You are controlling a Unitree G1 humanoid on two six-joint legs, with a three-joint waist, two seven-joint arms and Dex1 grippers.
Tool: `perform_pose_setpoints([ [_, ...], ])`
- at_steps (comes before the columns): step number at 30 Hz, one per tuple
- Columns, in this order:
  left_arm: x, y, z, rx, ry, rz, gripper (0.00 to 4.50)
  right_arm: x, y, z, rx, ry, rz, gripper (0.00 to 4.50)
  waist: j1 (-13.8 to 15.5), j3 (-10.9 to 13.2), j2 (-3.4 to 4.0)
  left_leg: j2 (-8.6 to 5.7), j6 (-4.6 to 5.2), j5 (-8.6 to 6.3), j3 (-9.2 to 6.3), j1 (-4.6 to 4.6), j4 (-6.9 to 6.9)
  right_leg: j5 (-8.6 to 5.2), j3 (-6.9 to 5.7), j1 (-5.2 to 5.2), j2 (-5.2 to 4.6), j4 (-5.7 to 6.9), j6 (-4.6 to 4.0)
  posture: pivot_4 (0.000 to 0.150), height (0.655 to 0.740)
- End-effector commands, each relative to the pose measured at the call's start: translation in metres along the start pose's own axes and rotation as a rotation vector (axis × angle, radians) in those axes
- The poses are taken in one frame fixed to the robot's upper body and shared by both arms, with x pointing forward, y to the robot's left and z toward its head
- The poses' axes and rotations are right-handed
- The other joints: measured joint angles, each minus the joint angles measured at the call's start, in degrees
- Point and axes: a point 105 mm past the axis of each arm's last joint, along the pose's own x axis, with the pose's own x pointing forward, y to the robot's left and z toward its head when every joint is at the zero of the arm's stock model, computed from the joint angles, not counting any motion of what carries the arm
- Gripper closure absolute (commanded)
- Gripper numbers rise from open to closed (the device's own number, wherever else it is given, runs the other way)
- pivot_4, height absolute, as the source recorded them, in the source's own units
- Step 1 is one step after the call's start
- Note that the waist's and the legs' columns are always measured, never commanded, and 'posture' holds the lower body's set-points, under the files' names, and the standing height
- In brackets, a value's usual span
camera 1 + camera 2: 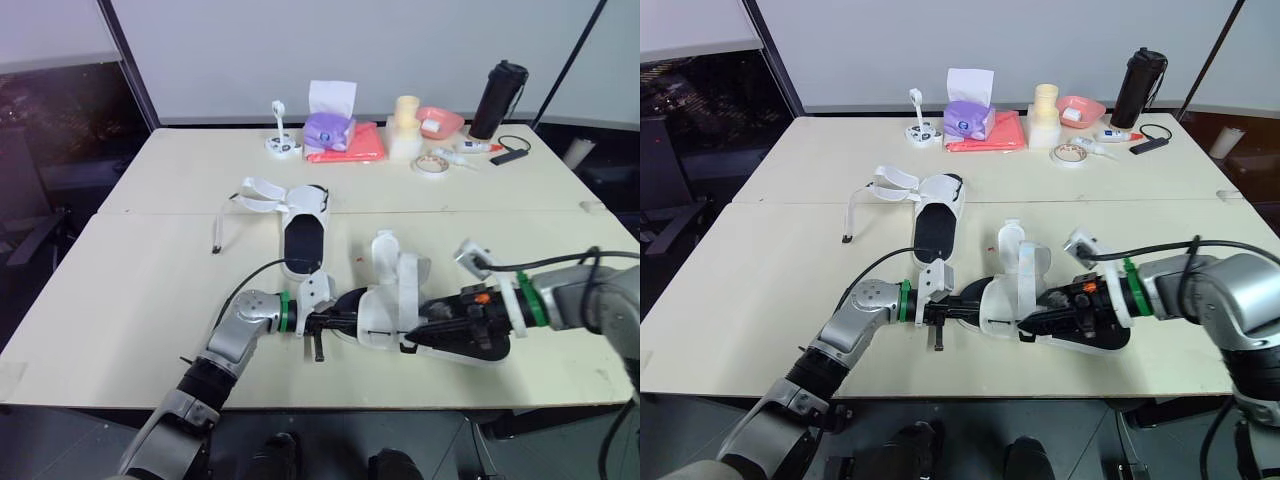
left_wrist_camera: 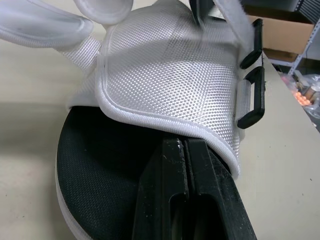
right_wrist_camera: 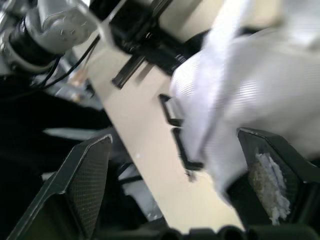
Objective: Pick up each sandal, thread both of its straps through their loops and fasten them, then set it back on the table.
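Sandal (image 1: 385,315) nr table (image 1: 120,300) front edge — L jaws closed under upper, R jaws open astride.

This is a robotics lab or test room rather than a home. Two plain pale tables (image 1: 150,300) are pushed edge to edge into one work surface. They stand before a bare white wall panel (image 1: 400,40) framed by black struts (image 1: 128,70), with dark glazing to the left. What looks like an office chair (image 1: 30,235) sits off the left corner. Working clutter lines the far edge: a roll of tape (image 1: 432,163), a black flask (image 1: 498,98), a purple tissue pack (image 1: 330,128), a pink bowl (image 1: 440,121) and a red cloth (image 1: 352,145). The left wrist view catches a cardboard box (image 2: 292,35) and metal shelving (image 2: 306,55) beyond the table edge
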Motion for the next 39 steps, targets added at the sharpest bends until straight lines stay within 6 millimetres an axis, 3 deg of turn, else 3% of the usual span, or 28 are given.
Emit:
perform_pose_setpoints([
  [1,0.002,-0.002,-0.009,-0.015,0.036,-0.014,4.5,-0.016,0.011,0.006,-0.022,-0.044,-0.03,0.04,0.06,0.0,0.0,0.0,0.0,0.0,0.0,-0.01,0.0,0.0,0.0,0.0,-0.01,0.0,0.0,0.15,0.74],
  [10,0.003,-0.002,-0.008,-0.015,0.032,-0.016,4.5,-0.014,0.018,-0.032,0.12,-0.057,-0.049,0.04,0.15,0.0,-0.01,0.02,0.02,-0.01,0.0,-0.01,0.04,0.0,0.0,0.02,-0.02,-0.01,0.0,0.15,0.74],
  [19,0.005,-0.004,-0.007,-0.017,0.024,-0.019,4.5,0.011,0.021,-0.061,0.252,-0.101,-0.014,0.04,0.11,-0.01,0.0,0.02,0.03,0.0,-0.01,0.0,0.04,0.0,0.0,0.05,-0.01,0.0,0.0,0.15,0.74],
  [27,0.005,-0.005,-0.007,-0.015,0.026,-0.025,4.5,0.032,0.011,-0.048,0.25,-0.182,-0.025,0.04,0.03,-0.01,0.01,0.01,0.03,0.0,-0.02,0.01,0.04,0.0,0.0,0.05,-0.01,0.0,0.0,0.15,0.74],
  [38,0.004,-0.006,-0.007,-0.016,0.026,-0.024,4.5,0.036,0.001,-0.035,0.24,-0.201,-0.012,0.04,-0.14,-0.01,0.01,0.01,0.03,0.0,-0.02,0.01,0.03,0.0,0.0,0.03,0.03,0.0,0.0,0.15,0.74],
  [39,0.004,-0.006,-0.007,-0.016,0.026,-0.022,4.5,0.036,0.0,-0.034,0.239,-0.204,-0.01,0.27,-0.14,-0.01,0.01,0.02,0.03,0.0,-0.02,0.01,0.03,0.0,0.0,0.03,0.03,0.0,0.0,0.15,0.74],
])
